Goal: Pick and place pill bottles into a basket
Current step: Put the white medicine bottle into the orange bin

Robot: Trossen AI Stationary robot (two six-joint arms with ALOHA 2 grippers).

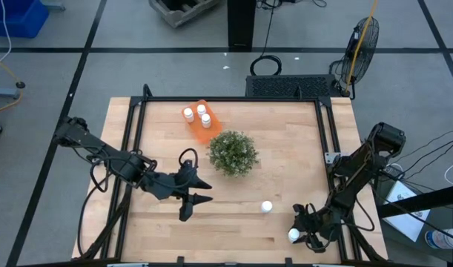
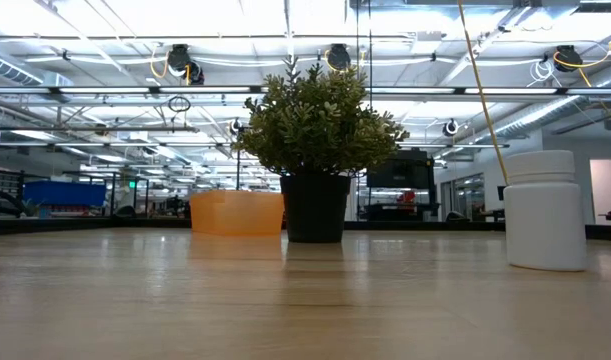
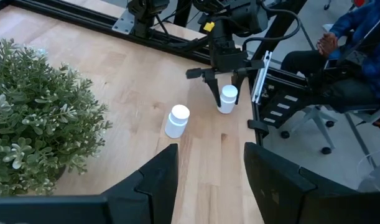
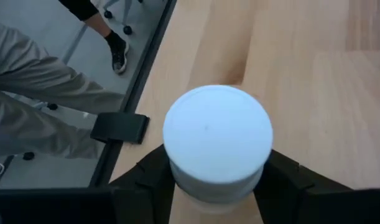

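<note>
Three white pill bottles [image 1: 197, 113] stand in the orange basket [image 1: 199, 130] at the far side, beside the green plant [image 1: 232, 153]. One pill bottle [image 1: 267, 207] stands free on the table right of the plant; it also shows in the low view [image 2: 545, 210] and the left wrist view [image 3: 176, 121]. My right gripper [image 1: 296, 236] is near the table's near right corner, shut on another pill bottle [image 4: 217, 140]. My left gripper [image 1: 209, 192] is open and empty, near the plant's near left side. My right gripper pinches the pill bottle's body just below the cap [image 4: 196, 186] between its two fingers, one on each side. The fingers come at a slant from above. The bottle stands upright in the hold [image 3: 228, 98]; whether its base is on the table I cannot tell.
The plant in its black pot [image 2: 315, 205] stands mid-table between the basket and the free bottle. Black rails [image 1: 130, 141] run along the table's left and right sides. A seated person [image 3: 351, 56] is beyond the right edge.
</note>
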